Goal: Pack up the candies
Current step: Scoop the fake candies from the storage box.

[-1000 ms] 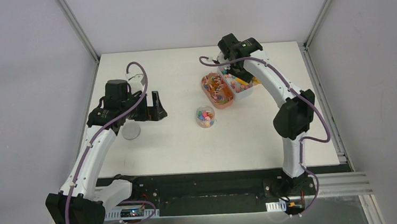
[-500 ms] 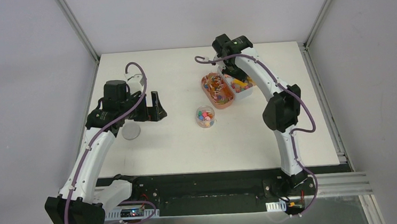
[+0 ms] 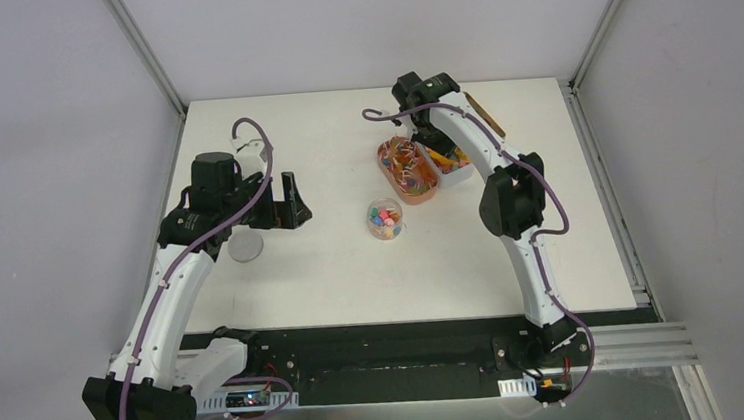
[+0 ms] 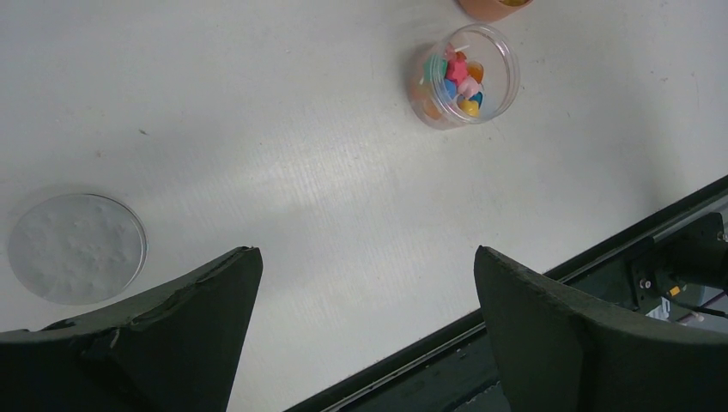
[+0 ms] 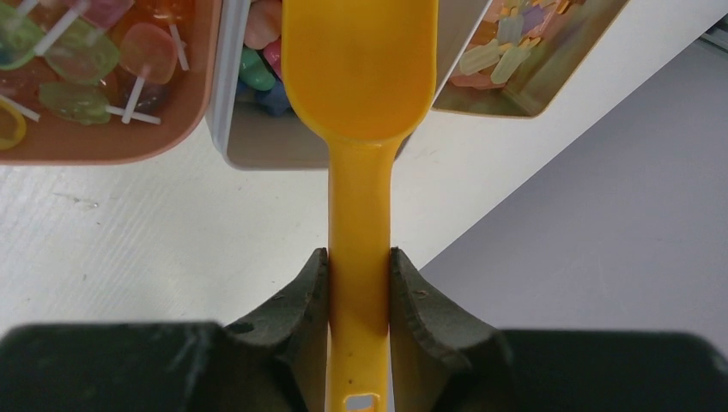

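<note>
The candies show in two places: several lie in a small clear jar (image 3: 385, 219) at mid-table, also in the left wrist view (image 4: 464, 75), and more lie in a white bin (image 3: 453, 166) (image 5: 257, 69). My right gripper (image 5: 359, 255) (image 3: 424, 116) is shut on the handle of the orange scoop (image 5: 360, 60). The scoop's bowl hangs over the white bin's near edge. I cannot tell whether it carries candies. My left gripper (image 4: 365, 253) (image 3: 294, 198) is open wide and empty, left of the jar and above the table.
A salmon oval tray (image 3: 425, 192) (image 5: 103, 150) of lollipops sits left of the white bin. A round clear lid (image 3: 245, 245) (image 4: 75, 247) lies by my left gripper. A tan container (image 5: 515, 51) of pastel sweets is at the right. The back wall is close behind the bins.
My right arm has folded leftward and its wrist has moved left and down over the bins, still holding the scoop. My left arm has barely moved.
</note>
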Available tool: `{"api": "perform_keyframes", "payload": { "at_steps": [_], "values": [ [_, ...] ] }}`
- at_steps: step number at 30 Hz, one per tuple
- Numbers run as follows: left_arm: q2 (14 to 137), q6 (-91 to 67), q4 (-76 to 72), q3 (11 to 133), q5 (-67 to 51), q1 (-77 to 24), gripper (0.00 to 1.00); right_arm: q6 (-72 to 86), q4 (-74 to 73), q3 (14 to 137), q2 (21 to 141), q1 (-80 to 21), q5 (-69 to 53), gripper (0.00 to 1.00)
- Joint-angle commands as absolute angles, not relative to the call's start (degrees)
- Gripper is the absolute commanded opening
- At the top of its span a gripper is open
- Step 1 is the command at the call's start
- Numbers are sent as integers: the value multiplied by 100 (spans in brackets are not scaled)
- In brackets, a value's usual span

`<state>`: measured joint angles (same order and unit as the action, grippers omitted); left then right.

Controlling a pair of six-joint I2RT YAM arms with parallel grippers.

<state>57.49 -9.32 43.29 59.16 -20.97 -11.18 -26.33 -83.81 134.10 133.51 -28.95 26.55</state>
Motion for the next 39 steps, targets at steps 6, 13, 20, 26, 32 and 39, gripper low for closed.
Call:
{"api": "perform_keyframes", "payload": {
  "at_steps": [6,13,20,26,32,39],
  "values": [
    [5572,-783,4199,5879,-1899,-1094,99,-2292,-7596,13197,13442,-2709,2322,0],
    [5573,-795,4199,5863,-1848,-1090,99,-2088,-6916,12662,13263,-2591,2166,0],
    [5581,-795,4201,5863,-1837,-1092,99,-1953,-6203,12021,12905,-2506,2165,0],
    [5569,-794,4201,5861,-1821,-1090,99,-1875,-5554,11476,12577,-2434,1958,0],
    [5564,-800,4199,5862,-1813,-1092,99,-1762,-5238,11170,12427,-2290,1597,0],
    [5559,-800,4198,5851,-1802,-1092,99,-1617,-4686,10664,12206,-2101,1121,0]
  ]
}}
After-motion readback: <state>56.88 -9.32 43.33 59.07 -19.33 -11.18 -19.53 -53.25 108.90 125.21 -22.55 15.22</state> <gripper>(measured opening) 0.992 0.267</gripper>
